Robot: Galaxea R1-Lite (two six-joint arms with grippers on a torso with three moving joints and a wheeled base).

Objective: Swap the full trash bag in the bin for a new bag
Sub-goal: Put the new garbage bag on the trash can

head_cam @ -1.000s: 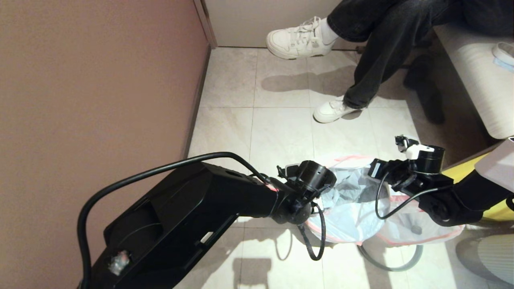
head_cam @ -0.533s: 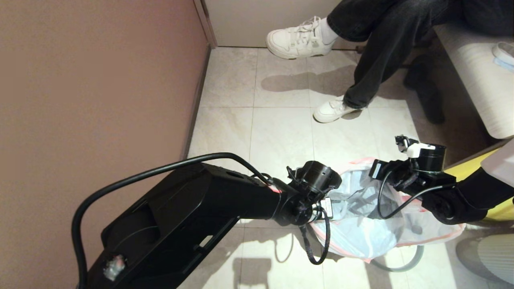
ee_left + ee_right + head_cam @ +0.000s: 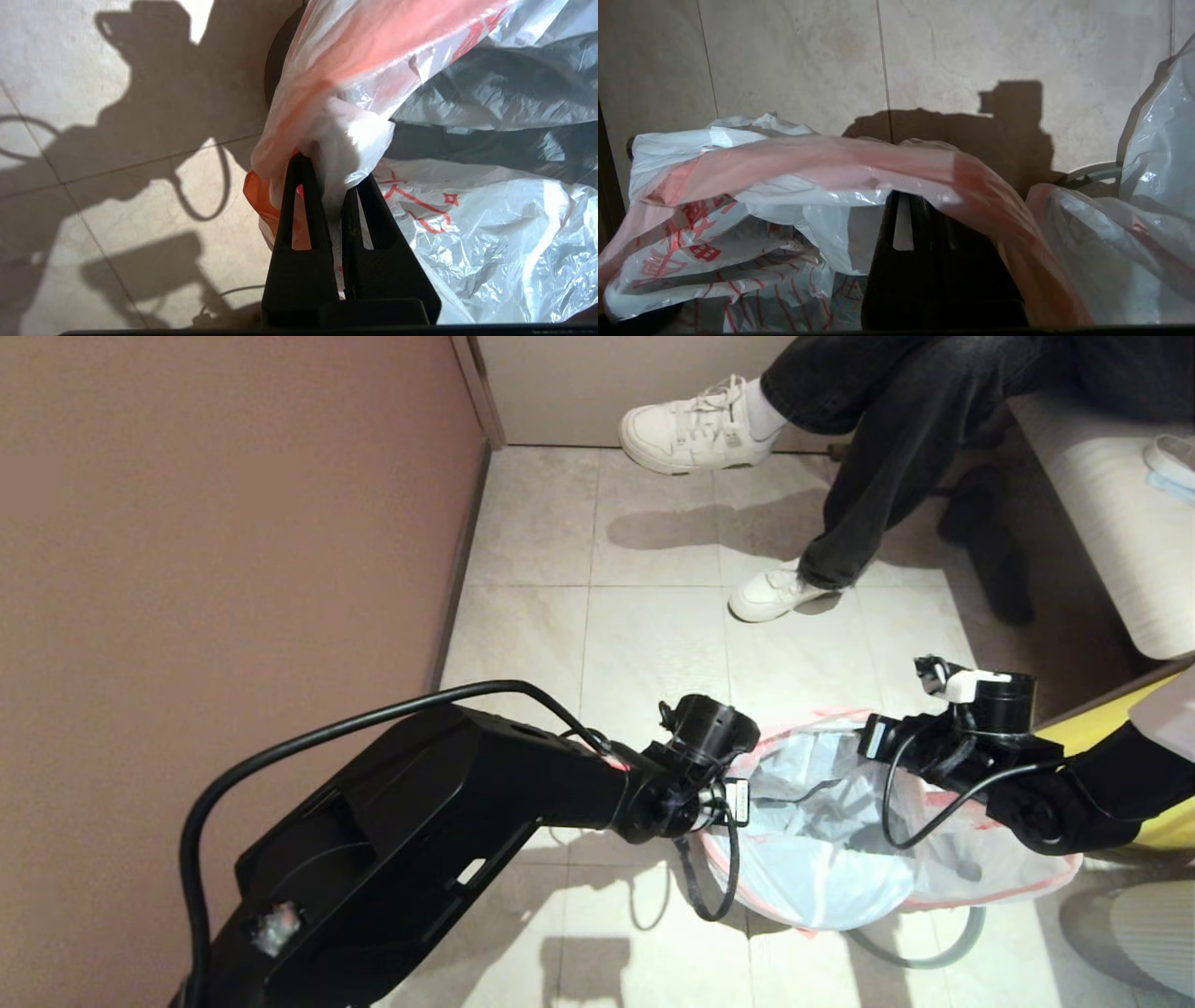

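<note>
Hands, two, both pinching one bag (image 3: 822, 859).

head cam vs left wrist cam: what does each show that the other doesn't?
Head view only: both arms at once, the right gripper at the bag's far edge, the grey hoop on the floor, and a seated person's white shoes.

Left wrist view only: the left gripper shut on a bunched fold of the bag's pink edge, and red print on the film.

Both: the whitish plastic bag, held open between the arms, and the tiled floor.
</note>
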